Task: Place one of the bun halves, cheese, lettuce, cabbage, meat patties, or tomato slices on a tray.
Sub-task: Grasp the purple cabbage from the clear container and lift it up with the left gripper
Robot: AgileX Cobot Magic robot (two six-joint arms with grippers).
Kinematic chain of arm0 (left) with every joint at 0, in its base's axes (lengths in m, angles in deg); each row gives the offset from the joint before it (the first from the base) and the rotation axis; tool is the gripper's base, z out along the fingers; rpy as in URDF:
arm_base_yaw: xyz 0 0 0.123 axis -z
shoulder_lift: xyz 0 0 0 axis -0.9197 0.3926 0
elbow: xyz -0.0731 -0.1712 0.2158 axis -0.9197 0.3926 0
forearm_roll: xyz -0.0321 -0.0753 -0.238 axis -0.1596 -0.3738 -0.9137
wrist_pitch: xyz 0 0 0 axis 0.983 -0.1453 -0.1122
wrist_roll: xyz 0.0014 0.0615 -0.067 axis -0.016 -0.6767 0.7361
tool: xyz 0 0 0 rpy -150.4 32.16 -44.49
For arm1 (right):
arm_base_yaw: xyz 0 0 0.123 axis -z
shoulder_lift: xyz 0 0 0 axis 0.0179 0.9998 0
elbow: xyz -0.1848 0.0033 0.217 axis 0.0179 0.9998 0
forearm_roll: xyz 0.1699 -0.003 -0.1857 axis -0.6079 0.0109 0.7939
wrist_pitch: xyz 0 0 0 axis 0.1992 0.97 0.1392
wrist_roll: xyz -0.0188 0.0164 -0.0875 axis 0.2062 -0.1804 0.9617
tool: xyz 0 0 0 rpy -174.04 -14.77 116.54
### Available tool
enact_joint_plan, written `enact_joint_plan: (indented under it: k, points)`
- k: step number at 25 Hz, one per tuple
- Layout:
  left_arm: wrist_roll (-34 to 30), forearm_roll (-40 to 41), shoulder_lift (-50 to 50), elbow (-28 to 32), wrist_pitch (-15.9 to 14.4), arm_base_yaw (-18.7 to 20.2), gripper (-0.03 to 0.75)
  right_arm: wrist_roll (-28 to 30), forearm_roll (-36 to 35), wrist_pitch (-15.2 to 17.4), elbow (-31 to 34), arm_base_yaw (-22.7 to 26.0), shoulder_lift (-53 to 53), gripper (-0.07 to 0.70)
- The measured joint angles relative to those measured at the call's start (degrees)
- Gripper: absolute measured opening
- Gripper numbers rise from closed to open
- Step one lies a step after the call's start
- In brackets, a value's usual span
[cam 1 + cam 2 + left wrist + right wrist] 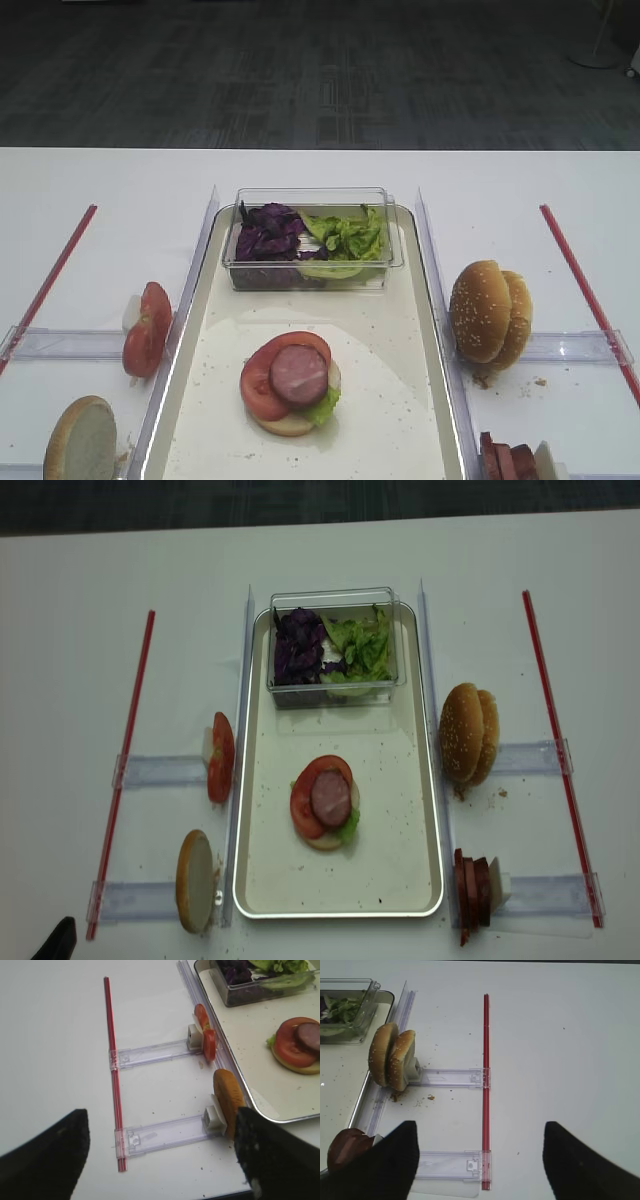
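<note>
A white table carries the tray, two red strips and clear rails.

Purple cabbage, green lettuce, red tomato slices, cream-floored silver-rimmed tray.

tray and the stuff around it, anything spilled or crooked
Mostly tidy. Crumbs are scattered on the tray floor and on the table under the upright buns to its right. On the half-built stack, the tomato slice and meat patty sit off-centre, sliding left of the bottom bun.
</note>
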Motion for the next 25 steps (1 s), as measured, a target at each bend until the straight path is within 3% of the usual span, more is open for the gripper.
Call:
enact_joint_plan:
  k: [25]
  points:
    - [0.00, 0.00, 0.00, 0.00, 0.00, 0.00, 0.545, 0.00, 0.00, 0.00, 0.00, 0.00, 0.00, 0.542]
